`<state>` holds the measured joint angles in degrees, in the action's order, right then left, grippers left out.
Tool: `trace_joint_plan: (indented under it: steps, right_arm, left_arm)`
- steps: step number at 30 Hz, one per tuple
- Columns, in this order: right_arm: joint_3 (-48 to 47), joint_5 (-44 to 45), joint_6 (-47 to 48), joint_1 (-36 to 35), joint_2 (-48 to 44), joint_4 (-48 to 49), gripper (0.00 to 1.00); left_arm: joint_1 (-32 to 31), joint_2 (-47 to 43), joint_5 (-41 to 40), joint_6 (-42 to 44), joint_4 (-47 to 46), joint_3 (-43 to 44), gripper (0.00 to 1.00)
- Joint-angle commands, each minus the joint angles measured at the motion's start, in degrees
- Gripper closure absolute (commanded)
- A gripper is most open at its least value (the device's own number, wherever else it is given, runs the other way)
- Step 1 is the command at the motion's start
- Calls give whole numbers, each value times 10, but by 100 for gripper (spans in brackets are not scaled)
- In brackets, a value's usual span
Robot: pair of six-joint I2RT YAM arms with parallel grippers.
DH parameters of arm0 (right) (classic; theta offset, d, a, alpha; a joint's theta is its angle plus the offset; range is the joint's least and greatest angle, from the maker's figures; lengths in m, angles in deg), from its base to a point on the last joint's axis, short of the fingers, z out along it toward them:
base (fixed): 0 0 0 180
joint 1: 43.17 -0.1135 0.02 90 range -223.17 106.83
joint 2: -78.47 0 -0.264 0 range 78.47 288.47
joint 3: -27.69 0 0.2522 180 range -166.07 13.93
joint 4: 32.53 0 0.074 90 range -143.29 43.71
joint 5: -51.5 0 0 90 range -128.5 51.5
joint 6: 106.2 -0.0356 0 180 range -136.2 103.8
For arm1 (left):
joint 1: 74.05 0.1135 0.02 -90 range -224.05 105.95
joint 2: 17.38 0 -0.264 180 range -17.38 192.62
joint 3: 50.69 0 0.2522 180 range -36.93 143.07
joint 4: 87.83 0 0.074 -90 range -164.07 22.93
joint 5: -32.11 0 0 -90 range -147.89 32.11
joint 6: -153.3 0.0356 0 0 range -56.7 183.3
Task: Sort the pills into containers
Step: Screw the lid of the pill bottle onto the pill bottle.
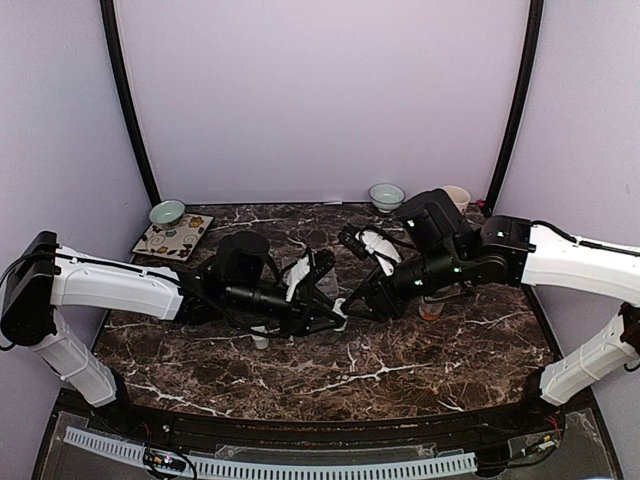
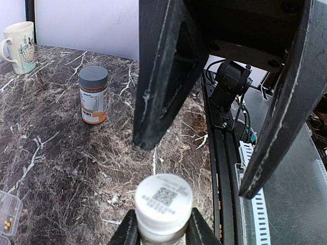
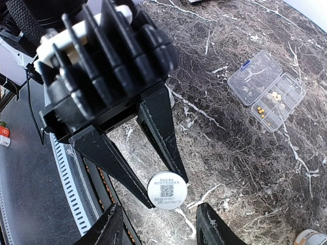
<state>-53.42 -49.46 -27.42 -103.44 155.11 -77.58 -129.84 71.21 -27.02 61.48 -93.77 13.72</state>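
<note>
Bottle (image 2: 163,196) held upright over the table (image 3: 230,153).
Left pincer (image 2: 163,229) clamped below its cap; right pincer (image 3: 158,212) spread open, empty, just above. Pill box (image 3: 255,76) apart, some pills (image 3: 275,96) inside.

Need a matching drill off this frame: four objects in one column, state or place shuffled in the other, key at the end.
Things
1. white bottle
2. orange bottle
3. pill box
4. mug

States
A. lid swung open, lying flat on the table
B. standing free, grey cap on
C. held in the left gripper
D. at the table's edge by the wall

Pairs: 1-C, 2-B, 3-A, 4-D
</note>
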Motion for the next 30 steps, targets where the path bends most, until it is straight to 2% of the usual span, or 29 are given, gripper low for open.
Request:
trace_joint_plan:
  steps: [1, 30]
  right_arm:
    - [-10, -13, 2, 0, 3, 30, 50]
    - [5, -45, -2, 23, 24, 56, 51]
  left_arm:
    - [0, -27, 12, 11, 15, 14, 92]
    - [-1, -33, 21, 17, 25, 26, 93]
